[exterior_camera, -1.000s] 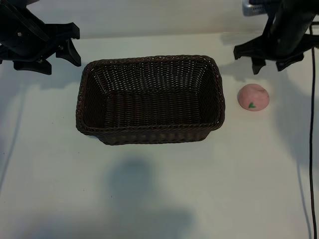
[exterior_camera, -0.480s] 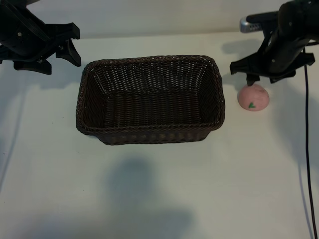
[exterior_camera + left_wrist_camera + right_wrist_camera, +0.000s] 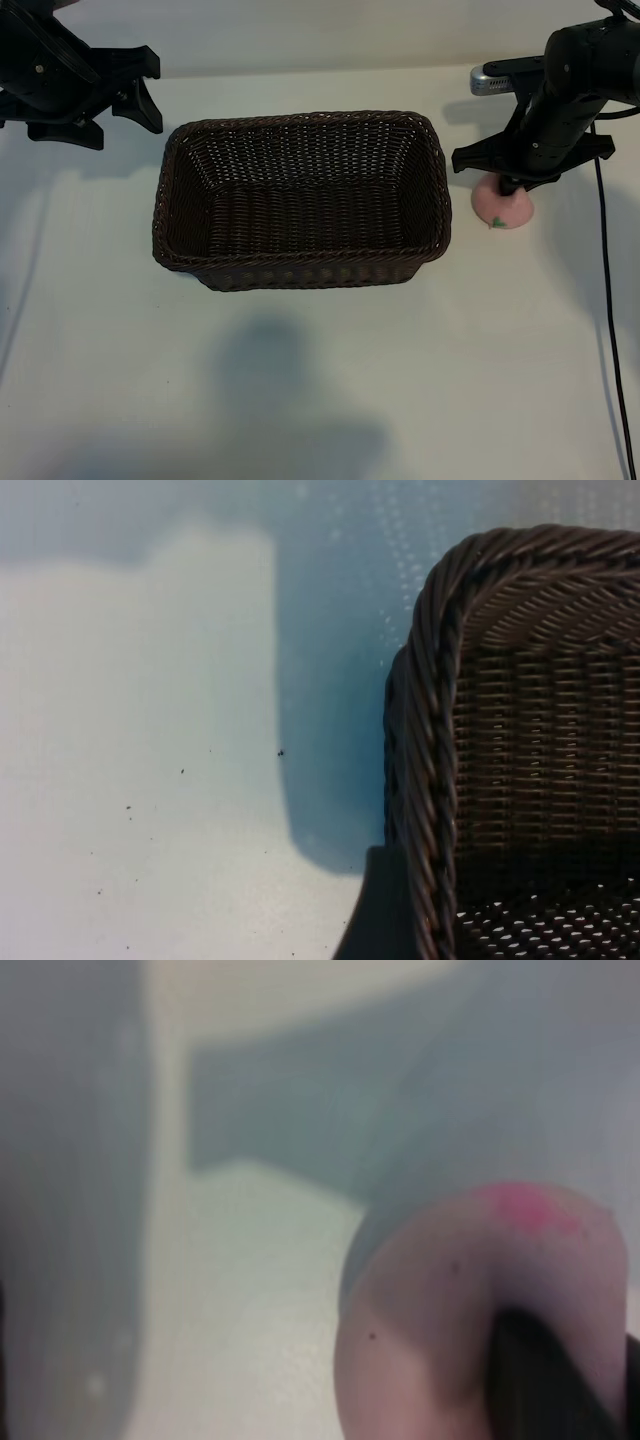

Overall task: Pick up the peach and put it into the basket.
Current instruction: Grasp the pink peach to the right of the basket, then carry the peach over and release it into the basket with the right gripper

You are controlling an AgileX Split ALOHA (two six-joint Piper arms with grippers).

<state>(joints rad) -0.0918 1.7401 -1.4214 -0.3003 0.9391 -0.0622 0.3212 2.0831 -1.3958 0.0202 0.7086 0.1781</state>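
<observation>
The right gripper (image 3: 512,186) is clamping the small round pink toy peach (image 3: 503,208) at three o'clock of the dark brown woven wicker basket (image 3: 300,262); the left gripper (image 3: 82,95) is hanging open at ten o'clock.

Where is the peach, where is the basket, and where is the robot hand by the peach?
peach (image 3: 503,210): exterior view, its pink lower front.
basket (image 3: 300,119): exterior view, its braided far rim.
right gripper (image 3: 515,183): exterior view, fingertips at the peach's top.

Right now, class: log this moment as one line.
right gripper: down on peach | left gripper: parked, open | basket: no peach inside
</observation>
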